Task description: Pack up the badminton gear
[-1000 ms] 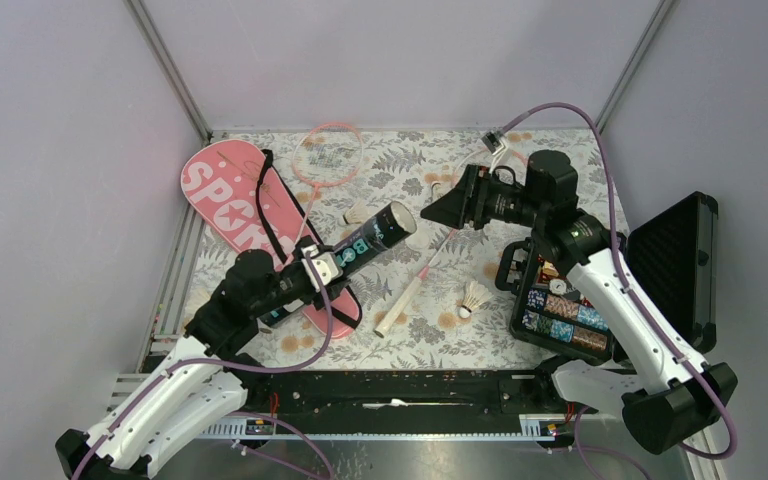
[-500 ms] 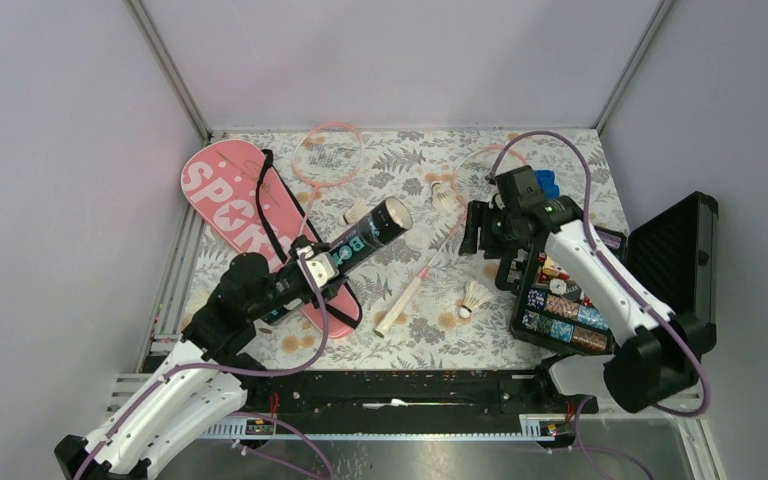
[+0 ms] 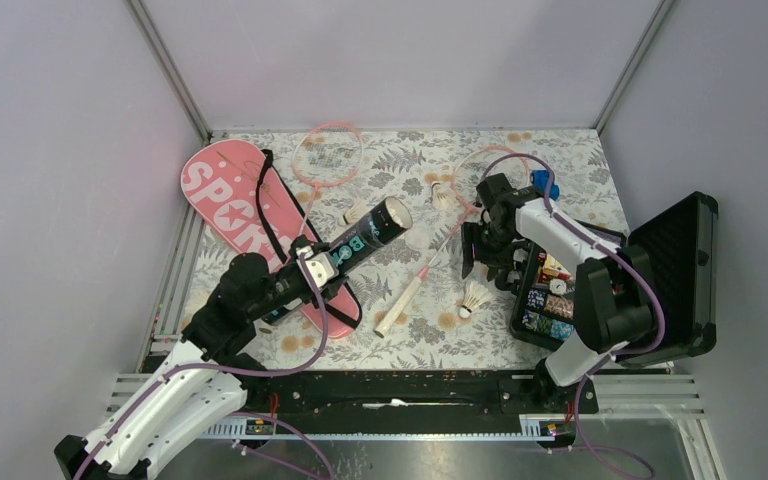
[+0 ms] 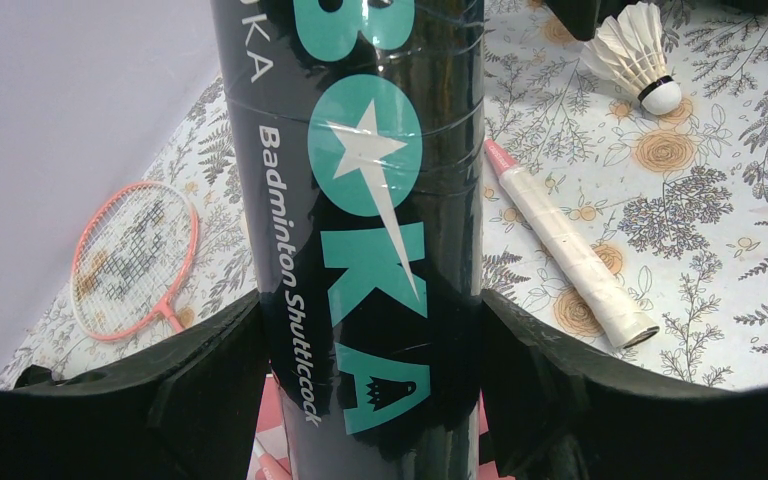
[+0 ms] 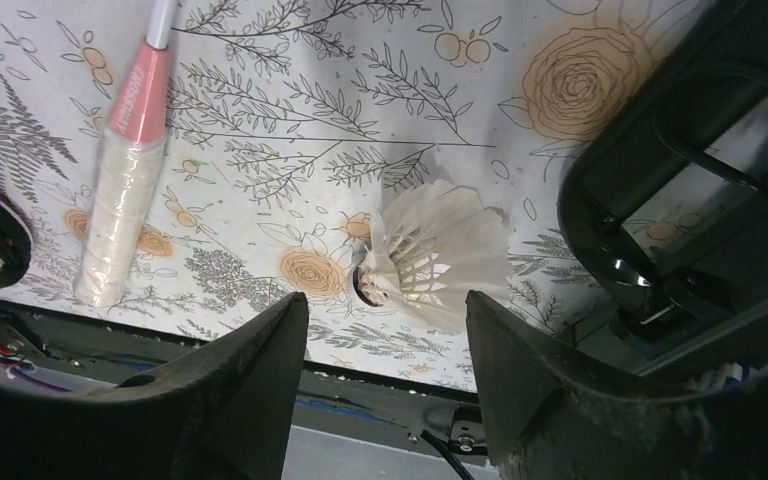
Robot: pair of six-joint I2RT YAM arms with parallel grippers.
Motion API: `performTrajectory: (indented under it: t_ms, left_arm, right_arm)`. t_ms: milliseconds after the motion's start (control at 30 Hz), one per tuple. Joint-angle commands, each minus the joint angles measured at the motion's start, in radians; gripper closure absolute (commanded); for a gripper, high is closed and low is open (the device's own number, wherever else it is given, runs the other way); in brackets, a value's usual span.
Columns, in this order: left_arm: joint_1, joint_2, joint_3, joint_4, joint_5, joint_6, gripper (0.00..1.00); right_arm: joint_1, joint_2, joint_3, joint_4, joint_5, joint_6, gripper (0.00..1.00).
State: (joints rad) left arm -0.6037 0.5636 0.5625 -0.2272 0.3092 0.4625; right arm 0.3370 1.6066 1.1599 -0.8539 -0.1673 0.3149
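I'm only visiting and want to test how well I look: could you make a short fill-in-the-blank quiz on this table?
1. The left tool holds the black tube, printed "Badminton ____".
2. The right tool hangs ____ above a white shuttlecock.
3. The racket beside the pink bag has a ____ frame.
Missing words: Shuttlecock; open; pink.
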Motion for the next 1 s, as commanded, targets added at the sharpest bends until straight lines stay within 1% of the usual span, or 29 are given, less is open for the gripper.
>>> performTrajectory:
  t_ms: [0,133,233,267,400,533,767,967]
  left_arm:
    - [0.002,-0.016,0.002,0.102,-0.002,-0.006,0.76]
    - [0.003,-0.014,0.001,0.101,-0.009,-0.007,0.76]
    - [0.002,-0.015,0.002,0.102,-0.011,-0.007,0.76]
    - [0.002,-0.016,0.001,0.101,-0.011,-0.007,0.76]
    - [0.002,-0.014,-0.001,0.101,-0.01,-0.007,0.76]
    - [0.003,-0.009,0.002,0.101,-0.016,-0.006,0.76]
    - [0.002,-0.011,0.002,0.098,-0.019,-0.007,0.76]
    - [0.002,-0.005,0.004,0.091,-0.019,-0.002,0.76]
  right_arm:
    - [-0.01,0.049,0.028,0.007,-0.043,-0.035,0.34]
    - [-0.013,0.084,0.014,0.019,-0.088,-0.038,0.37]
    - [-0.015,0.095,-0.001,0.033,-0.104,-0.046,0.47]
    - [-0.015,0.099,-0.004,0.036,-0.109,-0.049,0.51]
    - [-0.018,0.1,0.011,0.025,-0.106,-0.063,0.73]
    - [-0.02,0.076,0.036,0.013,-0.109,-0.065,0.99]
    - [-0.019,-0.007,0.064,0.011,-0.139,-0.036,1.0]
    - [-0.019,-0.095,0.141,0.002,-0.128,0.032,1.0]
